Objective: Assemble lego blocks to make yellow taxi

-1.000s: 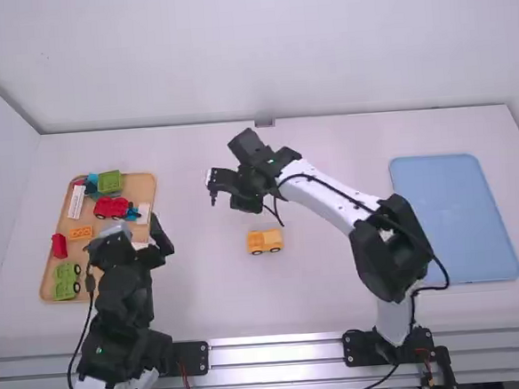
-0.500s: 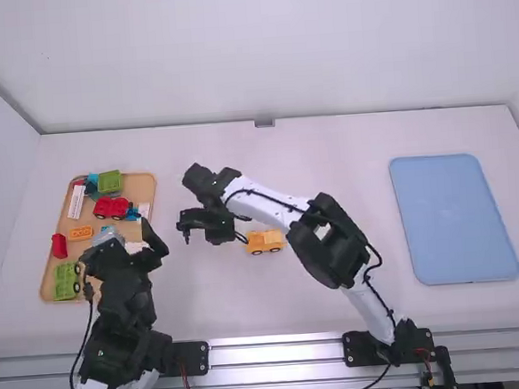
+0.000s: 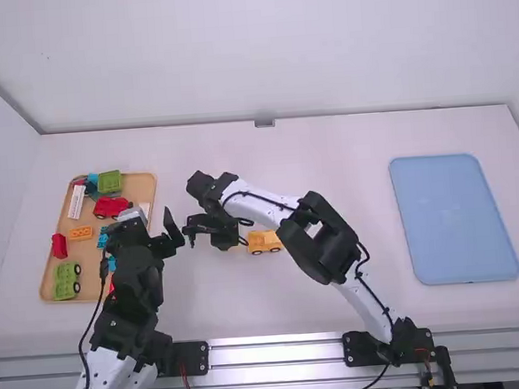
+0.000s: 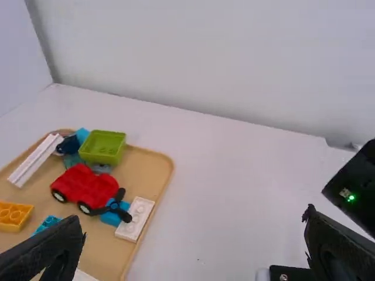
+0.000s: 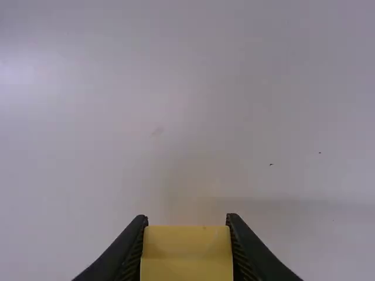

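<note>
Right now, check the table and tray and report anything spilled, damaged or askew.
Nothing looks spilled or damaged. The loose blocks lie at mixed angles inside the tan tray, ordinary for spare parts. The orange wheeled base sits upright on the table; the right gripper holds the yellow block.

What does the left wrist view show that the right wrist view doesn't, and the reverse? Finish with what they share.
Left wrist view: the tan tray with a red wheeled block, a green block, an orange block and others; the left gripper, fingers apart with nothing between them; and a black part of the right arm with a green light.

Right wrist view: a yellow block held between the fingers of the right gripper.

Both: white table surface, and black gripper fingers at the bottom edge.
</note>
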`<state>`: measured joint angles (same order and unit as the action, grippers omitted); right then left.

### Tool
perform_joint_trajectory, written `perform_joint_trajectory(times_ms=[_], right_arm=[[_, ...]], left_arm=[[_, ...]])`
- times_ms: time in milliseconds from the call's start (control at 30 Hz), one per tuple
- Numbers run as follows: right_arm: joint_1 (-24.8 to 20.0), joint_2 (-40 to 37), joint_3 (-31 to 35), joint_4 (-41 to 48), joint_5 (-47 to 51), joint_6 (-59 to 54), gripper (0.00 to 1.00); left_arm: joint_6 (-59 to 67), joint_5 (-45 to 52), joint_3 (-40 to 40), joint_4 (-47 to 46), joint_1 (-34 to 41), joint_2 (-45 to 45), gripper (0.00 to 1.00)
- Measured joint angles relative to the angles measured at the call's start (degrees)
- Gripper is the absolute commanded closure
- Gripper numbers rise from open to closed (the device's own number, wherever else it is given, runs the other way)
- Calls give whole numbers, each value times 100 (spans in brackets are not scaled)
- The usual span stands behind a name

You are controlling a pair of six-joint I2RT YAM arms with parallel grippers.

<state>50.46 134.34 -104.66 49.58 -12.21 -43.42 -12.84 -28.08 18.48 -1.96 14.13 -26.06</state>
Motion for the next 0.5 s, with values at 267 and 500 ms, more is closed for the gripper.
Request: perform_joint_trajectory(times_ms=[267, 500], right_arm=[[59, 173, -7, -39, -2, -20, 43], [13, 190, -9, 33, -116, -160, 1]], left_arm=[[109, 24, 0, 140, 2, -81, 1], [140, 48, 0, 81, 0, -83, 1]])
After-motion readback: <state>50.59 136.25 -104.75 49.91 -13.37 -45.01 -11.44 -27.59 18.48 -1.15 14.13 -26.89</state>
